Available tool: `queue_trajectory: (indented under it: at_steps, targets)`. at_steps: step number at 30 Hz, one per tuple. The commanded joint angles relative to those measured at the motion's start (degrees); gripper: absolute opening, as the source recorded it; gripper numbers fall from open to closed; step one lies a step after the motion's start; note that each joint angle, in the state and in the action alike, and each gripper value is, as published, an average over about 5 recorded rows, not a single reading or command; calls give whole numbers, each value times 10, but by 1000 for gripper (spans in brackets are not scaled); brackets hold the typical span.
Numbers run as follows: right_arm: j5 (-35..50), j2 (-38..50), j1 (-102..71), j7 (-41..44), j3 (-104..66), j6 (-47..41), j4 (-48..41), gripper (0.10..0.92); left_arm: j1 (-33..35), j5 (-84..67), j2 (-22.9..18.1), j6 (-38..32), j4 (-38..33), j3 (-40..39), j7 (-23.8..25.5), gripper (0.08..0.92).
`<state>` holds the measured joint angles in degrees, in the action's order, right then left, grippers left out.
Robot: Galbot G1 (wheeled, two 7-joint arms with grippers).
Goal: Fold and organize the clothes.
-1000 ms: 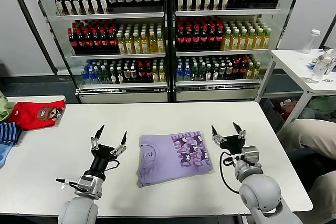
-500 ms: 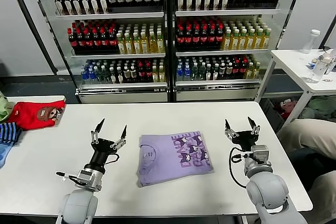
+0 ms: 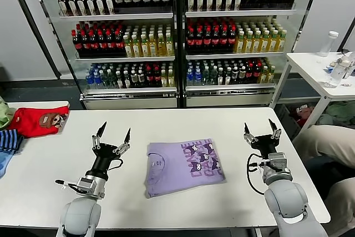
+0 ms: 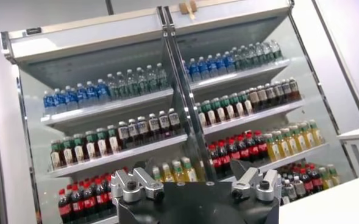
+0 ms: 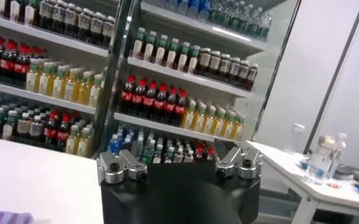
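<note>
The lavender T-shirt (image 3: 184, 165) lies folded into a rectangle at the middle of the white table (image 3: 166, 123), dark cartoon print and lettering facing up. My left gripper (image 3: 113, 133) is open and empty, fingers pointing up, left of the shirt and apart from it. My right gripper (image 3: 260, 126) is open and empty, fingers pointing up, to the right of the shirt and clear of it. A lavender corner of the shirt shows at the edge of the right wrist view (image 5: 2, 217). Both wrist views face the drinks fridge.
A red garment with a cartoon face (image 3: 39, 120) and a blue striped garment (image 3: 8, 140) lie at the table's far left edge. A glass-door fridge full of bottles (image 3: 177, 31) stands behind the table. A side table with a bottle (image 3: 328, 43) is at the right.
My right gripper has moved right and a little farther back, away from the shirt. My left gripper has shifted slightly left and back. The shirt has not moved.
</note>
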<state>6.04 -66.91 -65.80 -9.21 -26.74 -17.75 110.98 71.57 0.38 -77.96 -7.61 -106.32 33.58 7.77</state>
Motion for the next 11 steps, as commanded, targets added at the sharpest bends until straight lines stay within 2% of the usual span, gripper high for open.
queue_trajectory:
  at_steps: [1,11]
  targets:
    - [-24,13,9,3,-7,39,-40,823,1,-7,-9,-5,6,4,1,823]
    - [-48,8,51,7,46,51,-81,823,-24,-6,2,10,38,16,-10,823]
